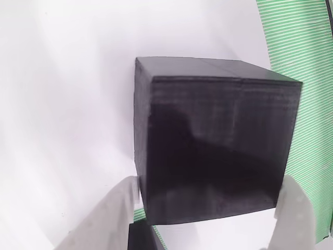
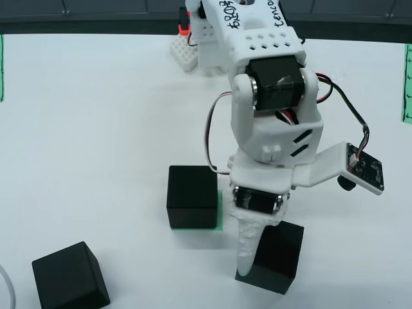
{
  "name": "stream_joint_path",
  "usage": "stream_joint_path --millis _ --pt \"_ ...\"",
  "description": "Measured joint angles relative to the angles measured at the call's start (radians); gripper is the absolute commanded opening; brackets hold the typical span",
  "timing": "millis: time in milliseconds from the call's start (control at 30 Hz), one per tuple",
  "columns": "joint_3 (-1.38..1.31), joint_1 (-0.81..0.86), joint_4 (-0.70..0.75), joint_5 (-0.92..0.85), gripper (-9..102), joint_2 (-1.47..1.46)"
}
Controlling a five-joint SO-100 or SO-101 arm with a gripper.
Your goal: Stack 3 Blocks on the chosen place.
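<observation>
My gripper (image 2: 262, 261) is shut on a matte black block (image 2: 280, 252), which sits slightly turned just right of the chosen place (image 2: 219, 215). In the wrist view this block (image 1: 213, 146) is held between the white fingers (image 1: 106, 216). A second black block (image 2: 192, 196) rests on the green striped square and covers most of it. At the wrist view's bottom edge a corner of that block (image 1: 140, 238) and a sliver of green (image 1: 144, 214) appear. The third block (image 2: 69, 277) lies alone at the front left of the overhead view.
The white arm (image 2: 270, 96) rises over the table's middle, with a small camera board (image 2: 364, 168) sticking out to its right. A white breadboard (image 2: 183, 55) sits at the back. A green striped patch with a grey edge (image 1: 299, 47) lies at the right border (image 2: 407, 84).
</observation>
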Motion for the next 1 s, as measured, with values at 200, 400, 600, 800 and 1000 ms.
stream_joint_path --millis 200,400,600,800,1000 --pt "-0.005 0.006 -0.006 0.0 21 0.005" --pt "-0.005 0.009 -0.011 0.0 18 0.005" --pt "0.003 0.014 -0.012 0.0 18 0.011" --pt "0.057 0.028 -0.015 -0.006 18 0.06" --pt "0.087 0.037 -0.014 -0.025 18 0.143"
